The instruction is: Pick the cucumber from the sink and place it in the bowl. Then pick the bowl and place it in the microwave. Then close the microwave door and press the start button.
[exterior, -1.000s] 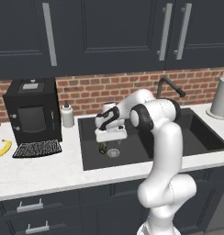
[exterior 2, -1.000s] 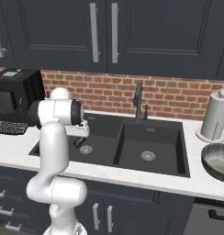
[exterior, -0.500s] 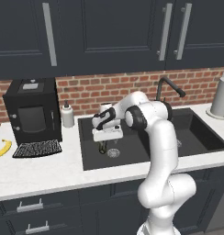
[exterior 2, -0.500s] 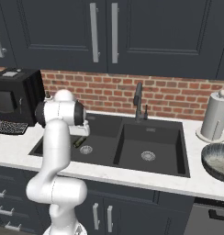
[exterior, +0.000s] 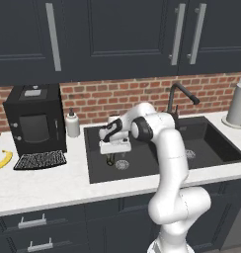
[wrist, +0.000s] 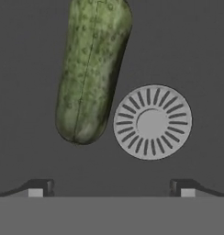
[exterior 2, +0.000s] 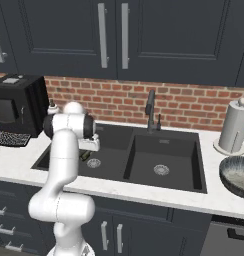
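The cucumber lies on the floor of the left basin of the black sink, beside the round silver drain. My gripper hangs low in that basin just above it, open, with its two fingertips wide apart and nothing between them. In the hand view the cucumber sits ahead of the fingertips and toward the left one, not between them. From the left base view the gripper is just over the cucumber. The bowl stands on the counter at the far right. The microwave and its door are out of view.
A black coffee machine and a soap bottle stand left of the sink, with a banana near the counter's left edge. The curved faucet rises behind the divider. A paper towel roll stands behind the bowl.
The hand has come down deeper into the left basin, closer to the cucumber. Its jaws have stayed wide apart.
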